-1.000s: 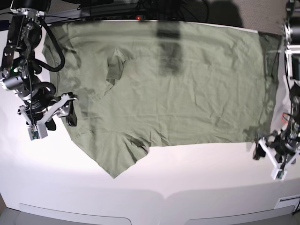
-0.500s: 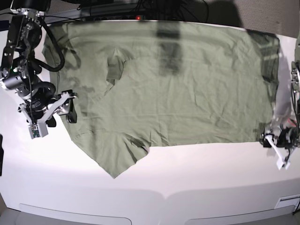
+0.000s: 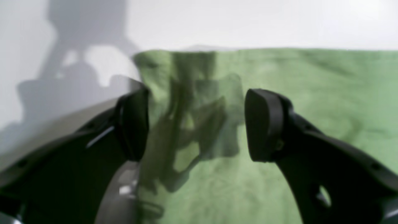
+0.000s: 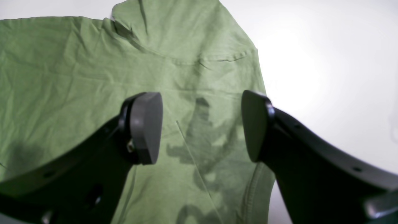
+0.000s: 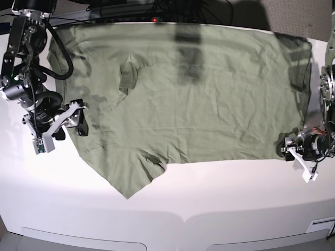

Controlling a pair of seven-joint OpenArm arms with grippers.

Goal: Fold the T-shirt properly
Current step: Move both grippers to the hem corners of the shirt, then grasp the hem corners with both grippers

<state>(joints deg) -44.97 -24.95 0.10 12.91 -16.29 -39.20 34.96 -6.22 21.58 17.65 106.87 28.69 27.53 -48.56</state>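
The olive-green T-shirt (image 5: 199, 104) lies spread flat and wrinkled on the white table (image 5: 220, 198), collar toward the left and hem toward the right. My right gripper (image 5: 69, 130) hovers open at the shirt's left edge. In the right wrist view, the right gripper (image 4: 200, 126) has its jaws wide apart over a shoulder of the T-shirt (image 4: 77, 77), with nothing between them. My left gripper (image 5: 294, 157) is open at the shirt's near right hem corner. In the blurred left wrist view, the left gripper (image 3: 197, 124) straddles that corner of the T-shirt (image 3: 311, 93) without gripping it.
Dark cables and equipment (image 5: 157, 8) line the table's far edge. Bare white tabletop (image 4: 326, 62) runs in front of the shirt down to the rounded front edge. Both arms stand at the table's outer sides.
The left arm swung at the right side and its gripper came back toward the shirt's near hem corner. The right gripper shifted slightly toward the shirt. The shirt's right edge now lies flat.
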